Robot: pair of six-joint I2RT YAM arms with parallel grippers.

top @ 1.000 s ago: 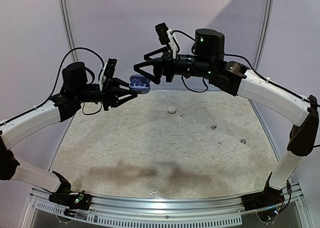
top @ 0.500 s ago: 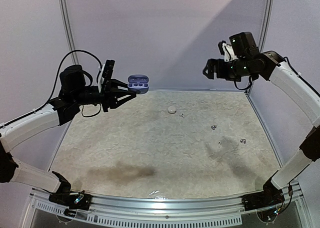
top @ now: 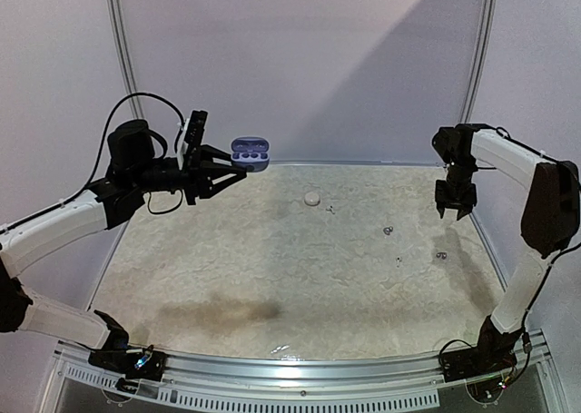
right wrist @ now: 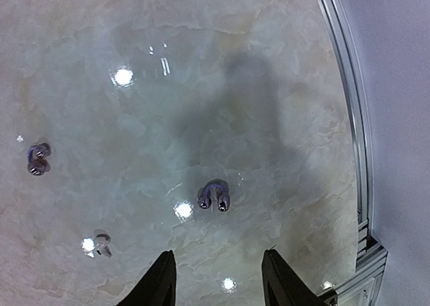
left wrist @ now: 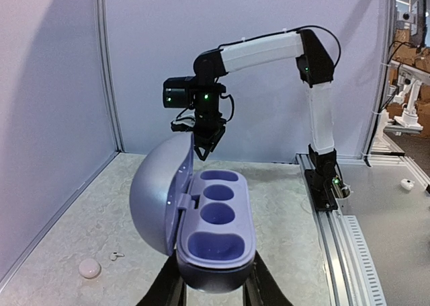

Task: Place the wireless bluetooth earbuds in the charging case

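Charging case (left wrist: 215,218) is sitting open and empty, clamped in left gripper (left wrist: 213,289); right gripper (right wrist: 218,279), jaws apart, is hovering above a mid-frame earbud (right wrist: 213,197).

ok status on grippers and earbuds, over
left gripper shut on open charging case, wells empty, held aloft. right gripper open, pointing down above one earbud on the table. nothing between them.

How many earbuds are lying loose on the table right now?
2. One earbud lies under the right gripper; the other earbud sits further left. A smaller speck near them is too small to identify.
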